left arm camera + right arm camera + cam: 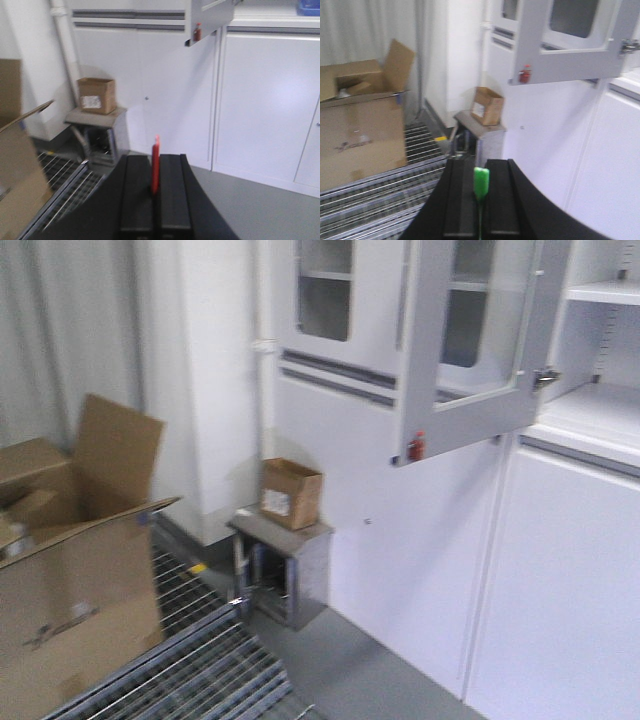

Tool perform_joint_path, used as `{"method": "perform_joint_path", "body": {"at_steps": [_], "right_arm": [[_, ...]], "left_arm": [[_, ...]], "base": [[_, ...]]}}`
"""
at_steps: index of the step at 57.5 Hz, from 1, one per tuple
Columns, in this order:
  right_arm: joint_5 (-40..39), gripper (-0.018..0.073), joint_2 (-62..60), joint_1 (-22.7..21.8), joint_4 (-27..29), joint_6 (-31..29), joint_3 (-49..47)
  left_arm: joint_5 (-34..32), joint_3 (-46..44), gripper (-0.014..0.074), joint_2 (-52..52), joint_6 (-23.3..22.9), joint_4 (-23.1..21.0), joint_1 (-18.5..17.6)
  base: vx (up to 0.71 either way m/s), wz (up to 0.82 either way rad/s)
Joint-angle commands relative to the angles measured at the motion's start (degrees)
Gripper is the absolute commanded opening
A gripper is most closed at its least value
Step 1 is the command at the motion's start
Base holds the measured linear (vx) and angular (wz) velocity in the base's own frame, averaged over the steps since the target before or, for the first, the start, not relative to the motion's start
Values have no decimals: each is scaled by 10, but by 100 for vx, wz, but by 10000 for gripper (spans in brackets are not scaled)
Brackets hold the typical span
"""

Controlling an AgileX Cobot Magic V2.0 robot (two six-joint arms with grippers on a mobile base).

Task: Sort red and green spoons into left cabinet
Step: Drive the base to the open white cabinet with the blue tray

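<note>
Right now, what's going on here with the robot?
The left gripper is shut on a slim bright red plastic spoon, and the right gripper is shut on a matching bright green plastic spoon. Both arms face the pale grey-white metal cabinet, whose glass-paned door hangs open beside its shelves. Neither spoon is on a shelf yet.

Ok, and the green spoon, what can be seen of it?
The green spoon looks like bright, smooth plastic. It lies along the black fingers of the right gripper, which is shut on it. A broader green end shows near their tips; a thin stem runs back down the gap. Blur hides whether that end is the bowl. Nothing else touches it.
</note>
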Motion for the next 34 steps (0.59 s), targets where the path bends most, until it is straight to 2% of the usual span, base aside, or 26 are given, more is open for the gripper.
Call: {"method": "perform_joint_path", "body": {"at_steps": [1,34], "right_arm": [[-43,-3,5,-3,7,0,-16],[-43,-3,5,-3,7,0,-16]], "left_arm": [[-36,-16,-1,1,-5,-15,-3],[-35,-16,-1,1,-5,-15,-3]], "base": [[51,-60],[47,-52]]}}
